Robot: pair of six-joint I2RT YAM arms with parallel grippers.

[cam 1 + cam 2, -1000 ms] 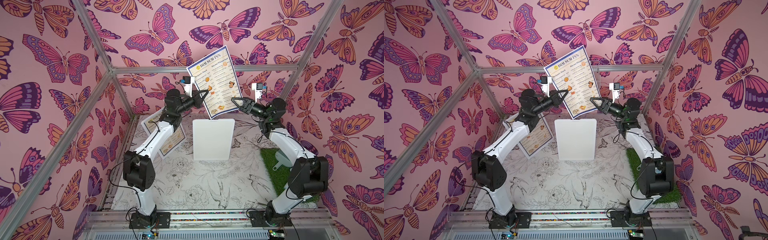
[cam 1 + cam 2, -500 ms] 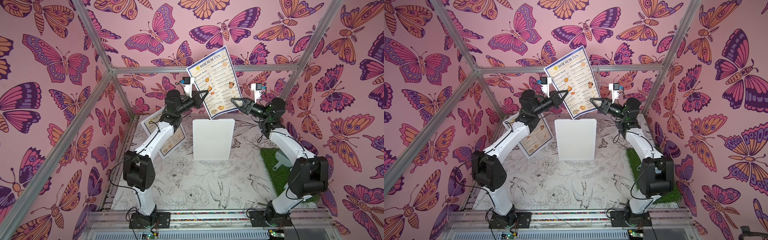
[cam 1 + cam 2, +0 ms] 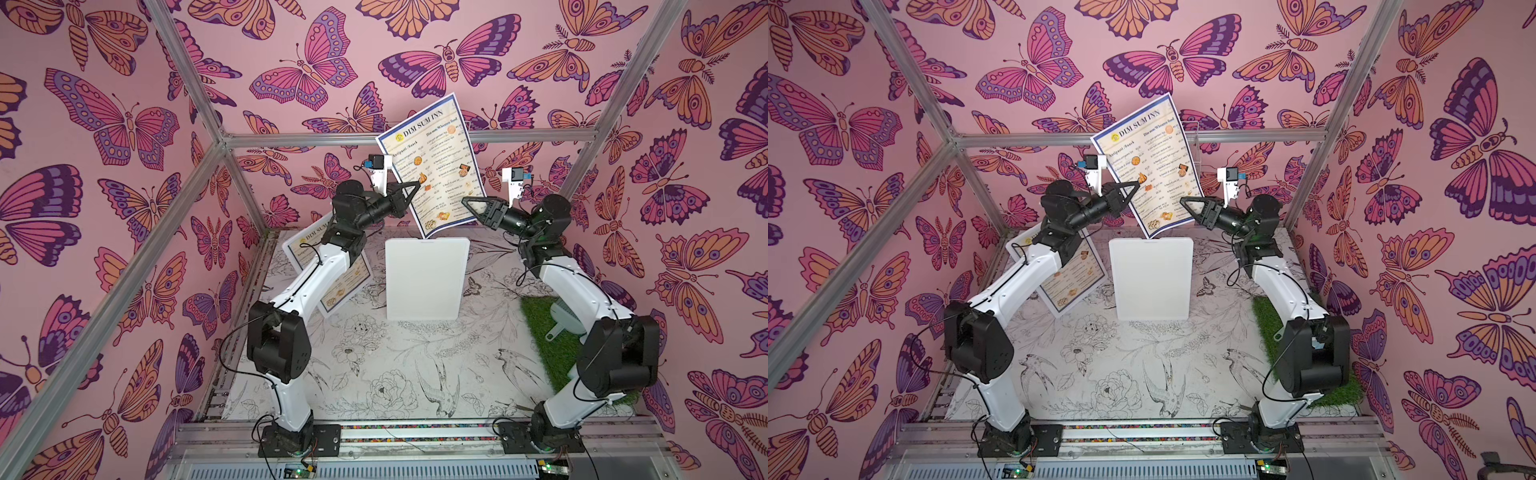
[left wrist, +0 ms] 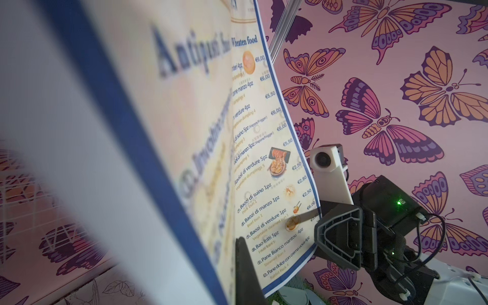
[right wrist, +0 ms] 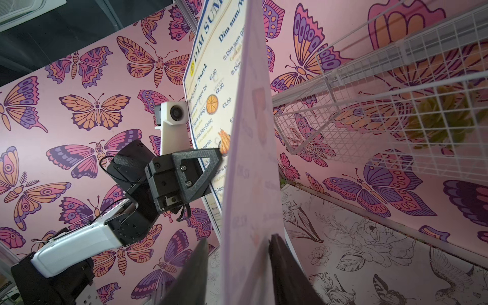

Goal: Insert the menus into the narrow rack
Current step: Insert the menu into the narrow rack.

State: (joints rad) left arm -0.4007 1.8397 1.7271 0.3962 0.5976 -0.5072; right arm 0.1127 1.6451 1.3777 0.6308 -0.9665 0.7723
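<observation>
One menu [image 3: 434, 166] [image 3: 1150, 166] hangs tilted in the air near the back wall, above the white board. My left gripper [image 3: 415, 185] [image 3: 1136, 185] [image 4: 235, 269] is shut on its left edge. My right gripper [image 3: 466, 202] [image 3: 1183, 202] [image 5: 237, 240] is open, and the sheet's lower right edge [image 5: 250, 184] passes between its fingers with a gap on one side. The other menu [image 3: 345, 282] [image 3: 1075, 278] lies flat on the table, partly hidden under my left arm. The white wire rack [image 5: 369, 105] is mounted on the back wall beside the raised menu.
A white board [image 3: 426, 278] [image 3: 1152, 278] stands upright mid-table beneath the raised menu. A green grass mat [image 3: 544, 328] with a grey object [image 3: 563, 320] sits at the right under my right arm. Butterfly-papered walls and metal frame bars close in the space.
</observation>
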